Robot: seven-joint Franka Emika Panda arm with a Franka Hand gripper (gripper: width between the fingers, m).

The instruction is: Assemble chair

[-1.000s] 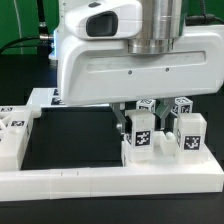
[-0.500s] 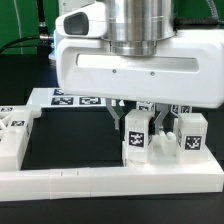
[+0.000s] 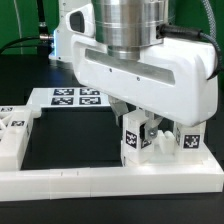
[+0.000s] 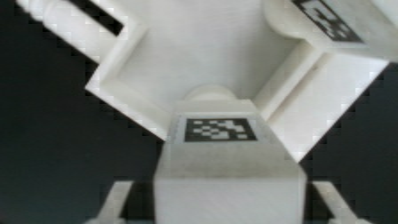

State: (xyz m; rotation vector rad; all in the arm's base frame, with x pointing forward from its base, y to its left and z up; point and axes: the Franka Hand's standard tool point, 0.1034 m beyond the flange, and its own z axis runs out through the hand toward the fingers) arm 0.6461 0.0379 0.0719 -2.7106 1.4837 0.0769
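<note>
Rotated since a second ago, the gripper [image 3: 138,127] clamps a tagged white block [image 3: 134,142]; slow, level turning beside the neighbouring block [image 3: 190,140] seems wise.

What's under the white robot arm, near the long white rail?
A white tagged plastic block gripped by the end effector, and a second white tagged block beside it. The arm hides whatever lies behind them.

You get bare black tabletop [image 3: 75,140] to pass over; a long white plastic rail [image 3: 90,182] and 2 upright white tagged blocks [image 3: 192,142] hem it.
</note>
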